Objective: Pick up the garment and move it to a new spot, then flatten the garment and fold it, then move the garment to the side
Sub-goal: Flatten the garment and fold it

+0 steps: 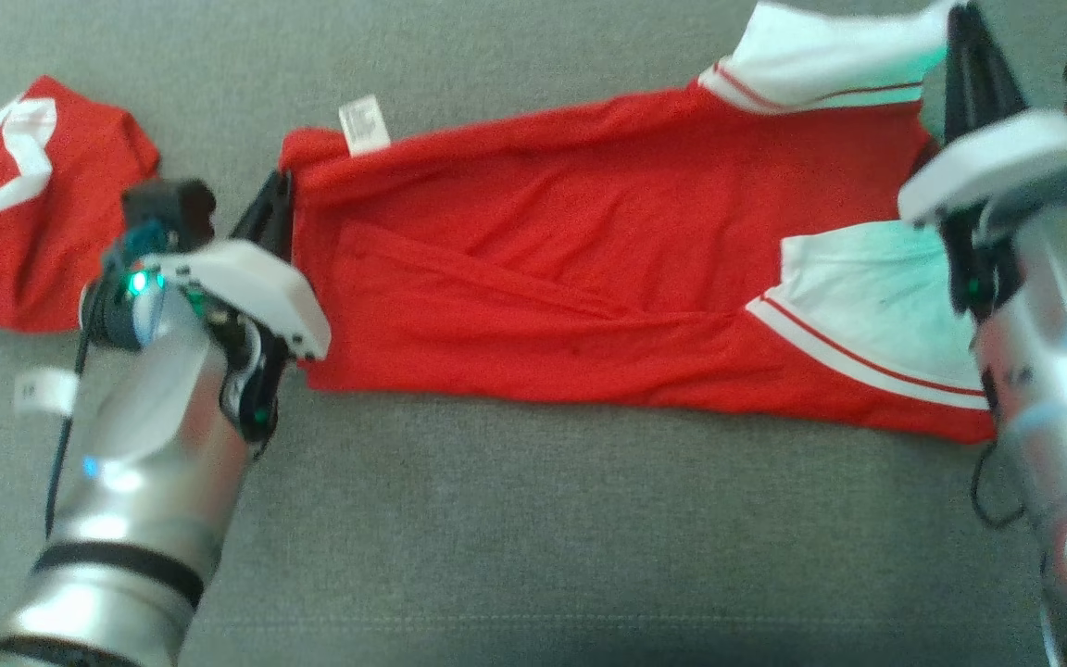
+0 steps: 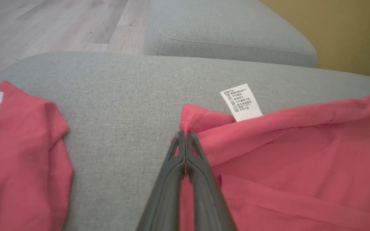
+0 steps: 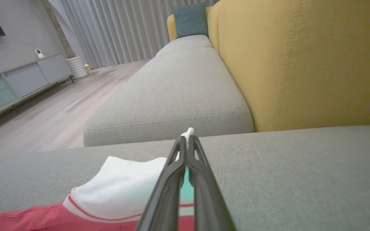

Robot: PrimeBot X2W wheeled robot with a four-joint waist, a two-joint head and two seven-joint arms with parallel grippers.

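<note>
**Red garment pinched at both ends**

The grey fabric sofa seat [image 1: 533,519] carries the red garment with white sleeves [image 1: 589,278], stretched left to right. The left gripper [image 2: 185,133] has its fingers clamped on the garment's left hem corner. The right gripper [image 3: 187,138] has its fingers clamped on the far white sleeve.

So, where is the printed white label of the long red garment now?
In the head view the label pokes out from the far left corner of the red garment, just right of the left claw pinching that corner.
</note>
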